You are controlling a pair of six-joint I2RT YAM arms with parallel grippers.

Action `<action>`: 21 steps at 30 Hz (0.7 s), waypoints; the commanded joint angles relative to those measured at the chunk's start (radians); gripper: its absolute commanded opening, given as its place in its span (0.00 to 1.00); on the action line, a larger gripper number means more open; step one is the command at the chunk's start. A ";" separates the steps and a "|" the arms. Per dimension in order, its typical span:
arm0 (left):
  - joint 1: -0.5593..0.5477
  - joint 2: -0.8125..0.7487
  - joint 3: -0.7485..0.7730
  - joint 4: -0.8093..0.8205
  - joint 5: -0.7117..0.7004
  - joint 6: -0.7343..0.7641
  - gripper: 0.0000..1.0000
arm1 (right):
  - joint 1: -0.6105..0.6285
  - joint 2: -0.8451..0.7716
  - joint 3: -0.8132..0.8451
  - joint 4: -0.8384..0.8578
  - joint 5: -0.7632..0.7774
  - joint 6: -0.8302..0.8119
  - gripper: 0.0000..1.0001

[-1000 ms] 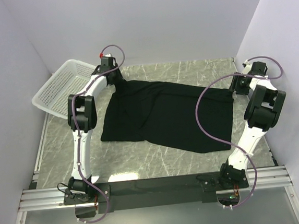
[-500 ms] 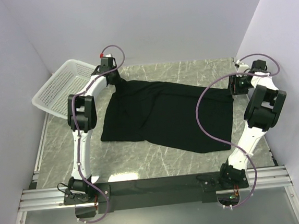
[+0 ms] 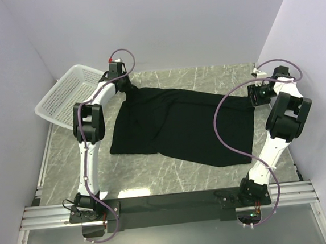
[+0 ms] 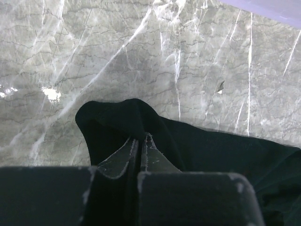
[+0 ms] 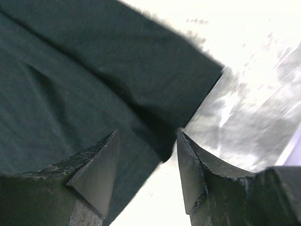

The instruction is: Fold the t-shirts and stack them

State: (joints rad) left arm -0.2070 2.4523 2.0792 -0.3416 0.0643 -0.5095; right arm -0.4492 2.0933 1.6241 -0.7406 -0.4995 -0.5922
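Note:
A black t-shirt (image 3: 180, 123) lies spread over the middle of the marble table. My left gripper (image 3: 127, 86) is at its far left corner, shut on a pinched fold of the cloth (image 4: 127, 117); in the left wrist view the two fingers (image 4: 120, 157) meet with black fabric between their tips. My right gripper (image 3: 254, 95) hovers at the shirt's far right corner, open. In the right wrist view its fingers (image 5: 96, 165) straddle the edge of the cloth (image 5: 94, 80), apart from it.
A white mesh basket (image 3: 69, 95) sits at the far left, half off the table's edge. Purple walls close in on the left, back and right. Bare marble (image 3: 173, 172) lies between the shirt and the arm bases.
My left gripper has shut on the shirt's far left corner. The right gripper has shifted slightly toward the shirt's right corner, still open.

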 commanded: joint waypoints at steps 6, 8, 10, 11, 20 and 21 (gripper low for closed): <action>0.003 -0.062 0.016 0.035 0.028 -0.006 0.01 | 0.021 0.062 0.077 -0.003 0.038 -0.092 0.56; 0.004 -0.059 0.021 0.032 0.026 -0.003 0.00 | 0.026 0.063 0.066 0.007 0.049 -0.090 0.53; 0.004 -0.059 0.027 0.024 0.026 0.000 0.01 | 0.027 0.057 0.057 0.007 0.047 -0.095 0.49; 0.004 -0.059 0.028 0.021 0.022 0.003 0.00 | 0.027 0.048 0.042 0.006 0.047 -0.100 0.44; 0.017 -0.064 0.062 0.020 -0.017 0.003 0.00 | 0.017 -0.107 -0.101 0.073 0.065 -0.138 0.00; 0.020 -0.064 0.067 0.018 -0.021 0.002 0.00 | 0.014 -0.121 -0.110 0.082 0.070 -0.133 0.00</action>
State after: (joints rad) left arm -0.1986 2.4523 2.0857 -0.3435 0.0612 -0.5095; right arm -0.4282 2.0823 1.5379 -0.7055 -0.4484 -0.7090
